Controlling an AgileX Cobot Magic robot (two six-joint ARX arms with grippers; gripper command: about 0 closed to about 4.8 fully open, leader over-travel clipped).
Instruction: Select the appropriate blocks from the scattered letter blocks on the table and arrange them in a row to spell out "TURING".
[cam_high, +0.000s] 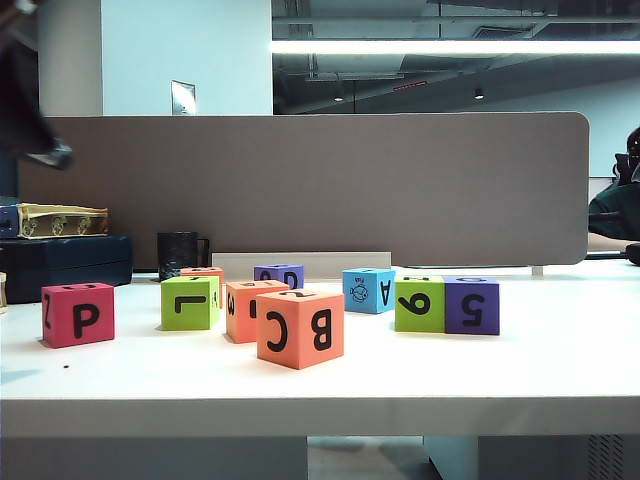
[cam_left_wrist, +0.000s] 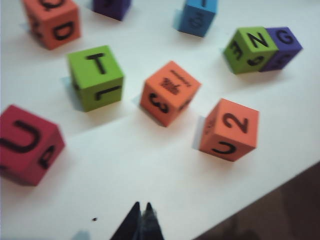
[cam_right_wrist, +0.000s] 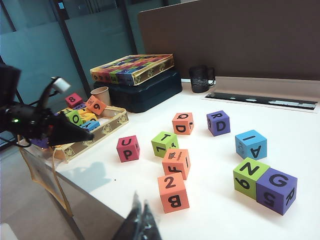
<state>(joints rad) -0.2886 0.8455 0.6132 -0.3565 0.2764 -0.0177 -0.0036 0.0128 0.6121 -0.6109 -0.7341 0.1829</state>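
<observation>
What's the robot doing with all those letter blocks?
It is meant to line up blocks to spell TURING, and nothing is held yet. The left claw, shut, hangs over the near edge of the white table, close to the magenta U block and the green T block. The right claw is shut too and hangs back from the blocks. The green N block and purple G block already sit touching.

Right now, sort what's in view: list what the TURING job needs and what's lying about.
Needed: green T block, magenta U block, purple R block, blue I block, green N block, purple G block; left gripper, shut, above the near edge of the table, and right gripper, shut, held back short of the table.
Lying about: orange Q cube, orange 3 cube, orange 2 cube, black mug, tray of spare blocks.
</observation>
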